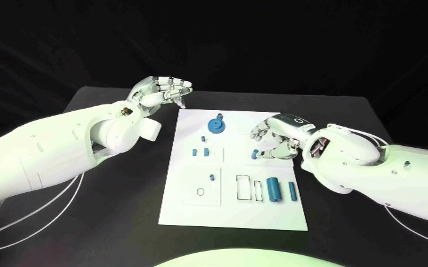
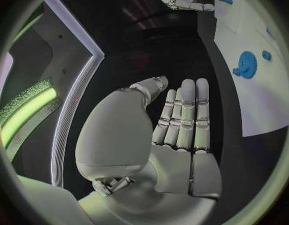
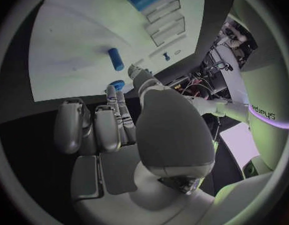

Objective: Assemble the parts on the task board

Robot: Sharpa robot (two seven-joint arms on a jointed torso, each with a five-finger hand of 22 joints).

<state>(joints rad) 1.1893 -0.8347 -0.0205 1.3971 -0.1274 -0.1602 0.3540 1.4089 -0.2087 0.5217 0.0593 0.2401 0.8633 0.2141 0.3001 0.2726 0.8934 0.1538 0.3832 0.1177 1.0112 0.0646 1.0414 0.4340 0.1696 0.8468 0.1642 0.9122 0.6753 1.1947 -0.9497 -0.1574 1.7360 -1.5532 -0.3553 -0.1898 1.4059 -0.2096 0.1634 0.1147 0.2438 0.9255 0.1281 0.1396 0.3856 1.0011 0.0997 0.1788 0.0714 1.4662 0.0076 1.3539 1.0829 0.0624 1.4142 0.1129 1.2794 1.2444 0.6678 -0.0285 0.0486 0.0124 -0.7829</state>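
Centrally on the black table (image 1: 107, 217) lies the white task board (image 1: 192, 208), a long plate running from twelve o'clock toward six o'clock in the head view. On it I count a blue gear (image 1: 217, 125) near the twelve o'clock end, three small blue pegs (image 1: 201, 152) at about the middle toward nine o'clock, one tiny blue piece (image 1: 211, 177) below them, and two blue cylinders (image 1: 273, 189) lying flat beside the outlined slots toward five o'clock. One more small blue part (image 1: 256, 154) sits at the fingertips of the right hand (image 1: 278, 136), which hovers over the board's three o'clock edge with its fingers curled down; whether it pinches that part or merely touches it cannot be told from the head view. The right wrist view adds what the head view hides: the fingertips reach down to a small blue part (image 3: 117, 85) on the board, a second blue peg (image 3: 116, 59) lies right at the thumb tip, and the thumb reaches out beside the fingers. The left hand (image 1: 163, 91) is raised off the board's eleven o'clock corner, over bare table, its fingers nearly straight, holding nothing. The left wrist view shows those fingers (image 2: 185, 117) lying side by side, the thumb beside them, nothing in the palm, with the gear (image 2: 247, 65) on the board well apart.
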